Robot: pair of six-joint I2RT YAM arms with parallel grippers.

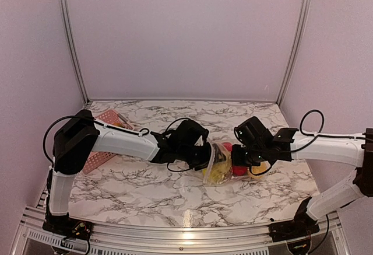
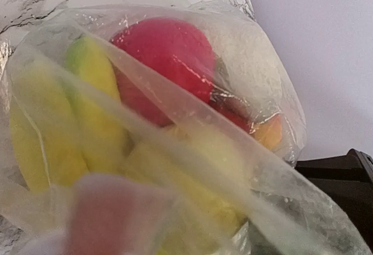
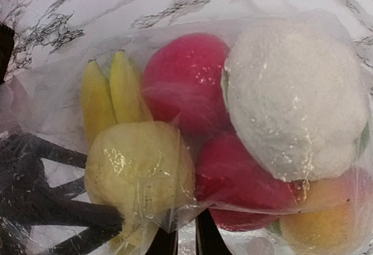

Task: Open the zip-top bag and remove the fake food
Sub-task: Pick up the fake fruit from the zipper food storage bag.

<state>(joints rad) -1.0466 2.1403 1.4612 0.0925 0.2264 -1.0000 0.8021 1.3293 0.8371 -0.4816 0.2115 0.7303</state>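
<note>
- The right gripper (image 3: 186, 238) shows only as two dark fingers cut off at the bottom of its wrist view. They stand narrowly apart, with plastic film of the bag (image 3: 52, 91) pinched in the slit between them.
- The left gripper (image 1: 204, 154) sits against the bag's left end in the overhead view. Its own camera shows no fingers, so I cannot tell how its jaws stand.
- The bag lies between the two grippers at the middle of the table (image 1: 134, 191), with the toy food (image 3: 186, 80) inside it.
- Through the crinkled film I can make out bananas (image 3: 111, 91), a lemon (image 3: 140, 161), red pieces, a white lumpy piece (image 3: 297, 97) and an orange piece (image 3: 315, 226).
- A blurred pink shape (image 2: 111, 214) low in the left wrist view is too soft to identify.
- Dark bars show through the film at the left of the right wrist view.
- The table is white marble with grey veins.
- Pale lilac walls (image 1: 186, 33) with metal posts (image 1: 69, 33) enclose it.
- A pink basket (image 1: 108, 118) lies at the far left, partly hidden under the left arm and well apart from the bag.
- Bare tabletop lies in front of the bag and behind it.
</note>
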